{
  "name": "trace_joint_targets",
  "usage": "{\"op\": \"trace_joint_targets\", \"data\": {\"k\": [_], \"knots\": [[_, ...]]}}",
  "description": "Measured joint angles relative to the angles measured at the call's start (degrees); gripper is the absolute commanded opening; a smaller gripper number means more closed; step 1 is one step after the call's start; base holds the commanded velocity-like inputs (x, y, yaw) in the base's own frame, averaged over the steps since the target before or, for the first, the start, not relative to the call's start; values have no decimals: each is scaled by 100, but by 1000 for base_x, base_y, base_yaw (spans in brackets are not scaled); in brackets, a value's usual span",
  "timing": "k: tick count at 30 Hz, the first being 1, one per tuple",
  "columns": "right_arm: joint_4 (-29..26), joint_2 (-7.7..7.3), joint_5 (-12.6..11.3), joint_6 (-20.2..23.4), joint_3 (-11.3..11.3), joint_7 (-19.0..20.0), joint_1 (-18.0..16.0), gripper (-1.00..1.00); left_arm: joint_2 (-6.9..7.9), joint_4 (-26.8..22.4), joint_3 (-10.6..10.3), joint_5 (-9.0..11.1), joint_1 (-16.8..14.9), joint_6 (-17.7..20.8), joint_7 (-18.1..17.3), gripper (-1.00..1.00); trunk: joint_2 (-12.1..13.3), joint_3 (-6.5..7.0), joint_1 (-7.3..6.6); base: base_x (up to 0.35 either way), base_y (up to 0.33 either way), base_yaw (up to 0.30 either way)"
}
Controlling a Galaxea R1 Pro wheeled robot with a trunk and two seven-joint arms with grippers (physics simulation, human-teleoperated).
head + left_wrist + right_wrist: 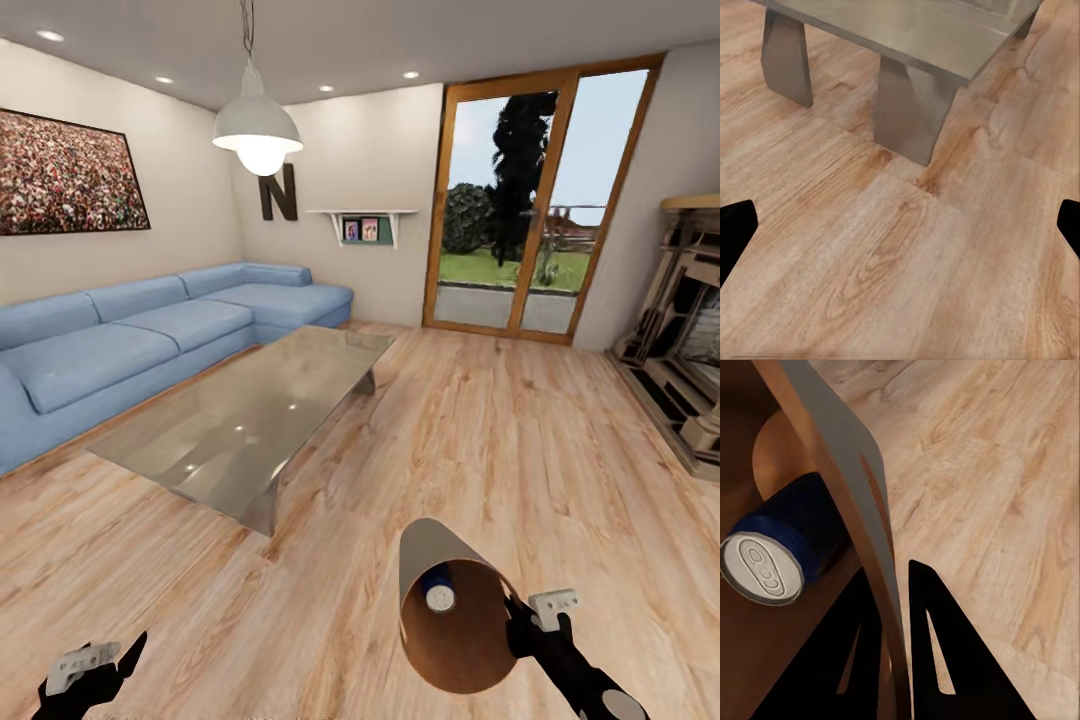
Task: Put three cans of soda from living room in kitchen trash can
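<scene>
Right gripper [519, 622] pinching the rim of the tash can [425, 560], bin tipping on its side near the glass table [250, 420], mouth facing the camera; dark blue soda can [438, 590] lying inside it; left gripper [95, 668] hanging spread over the wood floor [480, 440] beside the table, holding nothing; blue sofa [150, 340] sitting beyond the table

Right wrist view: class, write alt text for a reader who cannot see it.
The right gripper pinches the rim of the tipped trash can, one finger inside and one outside. A dark blue soda can lies inside on the brown lining, above light wood floor.
</scene>
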Motion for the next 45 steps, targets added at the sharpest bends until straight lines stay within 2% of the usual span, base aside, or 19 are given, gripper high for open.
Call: {"op": "trace_joint_targets", "data": {"k": [10,24,45], "knots": [[24,1,4,-3,15,-1,0,-100,0,7,0,0,0,-40,0,100,0,-54,0,0,67,209],[55,-8,6,-20,20,-1,0,-100,-17,15,0,0,0,-51,0,100,0,-129,0,-24,269,203],[54,7,20,-29,27,0,0,-100,-18,24,0,0,0,-60,-1,100,0,-194,0,-78,283,75]]}}
